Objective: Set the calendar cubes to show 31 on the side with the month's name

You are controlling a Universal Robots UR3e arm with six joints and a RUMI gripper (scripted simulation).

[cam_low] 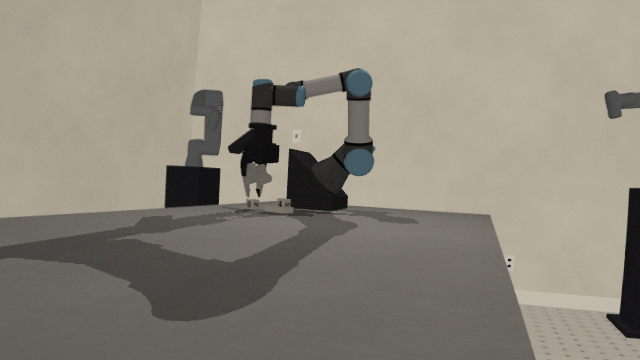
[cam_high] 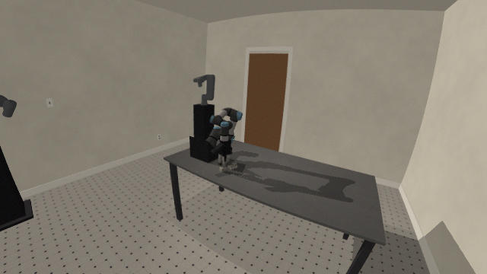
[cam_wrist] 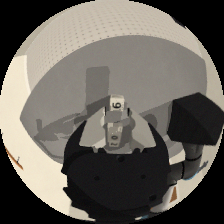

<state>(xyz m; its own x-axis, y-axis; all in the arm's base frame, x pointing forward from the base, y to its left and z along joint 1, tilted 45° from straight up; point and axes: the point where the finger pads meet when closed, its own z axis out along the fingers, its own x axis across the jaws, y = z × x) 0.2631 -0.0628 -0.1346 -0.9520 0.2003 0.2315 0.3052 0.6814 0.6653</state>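
Above the dark table (cam_low: 350,280), pale fingers (cam_low: 254,185) stand partly open, empty — boxy cube (cam_low: 253,203) beneath.

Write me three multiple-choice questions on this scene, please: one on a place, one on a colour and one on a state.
1. Where is the gripper?
A) just above a cube near the arm's base
B) down at the floor
C) up at the ceiling

2. What colour is the door?
A) white
B) brown
C) blue

3. The gripper is:
A) shut on a cube
B) open, holding nothing
C) shut on a cloth

Answers: A, the exterior view shows its fingertips over the cube; B, the top view shows a brown panel; B, its fingers stand apart above the cube.
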